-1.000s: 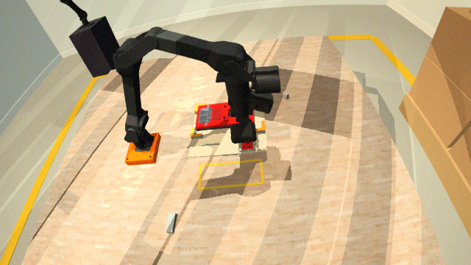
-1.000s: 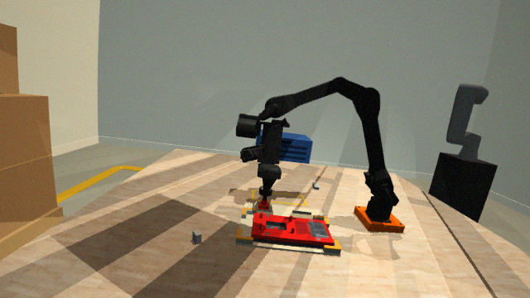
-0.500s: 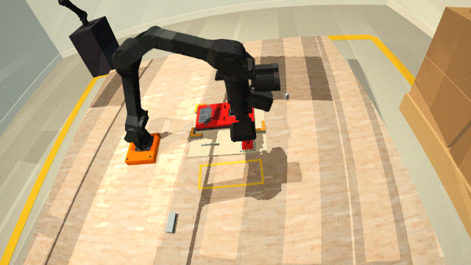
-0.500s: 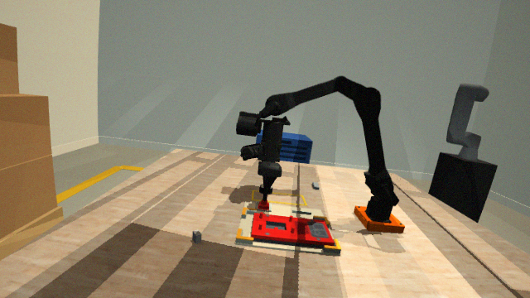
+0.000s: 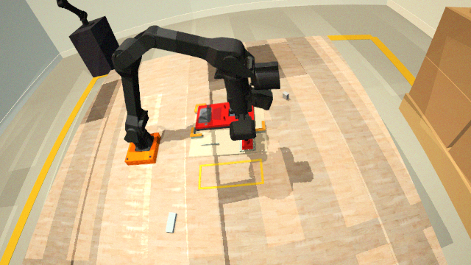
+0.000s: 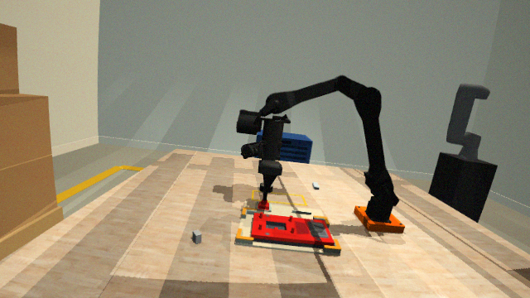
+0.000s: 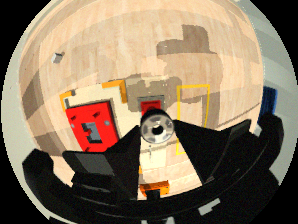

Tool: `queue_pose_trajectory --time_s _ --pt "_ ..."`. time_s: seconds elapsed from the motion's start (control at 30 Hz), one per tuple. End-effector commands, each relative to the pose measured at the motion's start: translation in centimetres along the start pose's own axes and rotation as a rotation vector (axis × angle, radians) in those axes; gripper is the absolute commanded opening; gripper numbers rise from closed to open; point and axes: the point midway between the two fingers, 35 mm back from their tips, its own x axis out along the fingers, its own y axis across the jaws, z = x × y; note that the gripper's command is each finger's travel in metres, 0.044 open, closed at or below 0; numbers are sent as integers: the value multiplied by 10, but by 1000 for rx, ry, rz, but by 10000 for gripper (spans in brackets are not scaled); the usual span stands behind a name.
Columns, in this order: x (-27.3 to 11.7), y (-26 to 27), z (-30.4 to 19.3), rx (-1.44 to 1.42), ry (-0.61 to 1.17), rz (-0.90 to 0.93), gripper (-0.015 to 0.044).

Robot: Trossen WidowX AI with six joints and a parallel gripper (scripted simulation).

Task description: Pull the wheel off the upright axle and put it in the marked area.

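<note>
— Wheel (image 7: 156,127) position? 
— Clamped between the gripper (image 5: 247,139) fingers, its round face and bore turned toward the wrist camera, held above a small red block (image 5: 249,144) near the table's (image 5: 331,191) middle, beside the yellow marked area (image 5: 231,174).
— Surroundings?
— Patchy wood-plank tabletop; red fixture plate (image 5: 221,115) behind; cardboard boxes (image 5: 441,92) past the right edge; grey walls. No legible writing.
</note>
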Motion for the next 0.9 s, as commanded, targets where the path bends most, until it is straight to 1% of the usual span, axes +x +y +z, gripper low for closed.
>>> queue_pose_trajectory --time_s 0.0,0.33,0.43,0.47,0.5,0.87 --pt "-5 0 2 -3 -7 -2 0" --pt "-36 0 -2 -3 -7 -2 0" --pt "-37 1 -3 -3 -7 -2 0" --pt "-29 0 -4 0 2 0 0" --pt "-29 -2 -4 0 2 0 0" --pt "-33 -49 -24 -1 -1 -4 0"
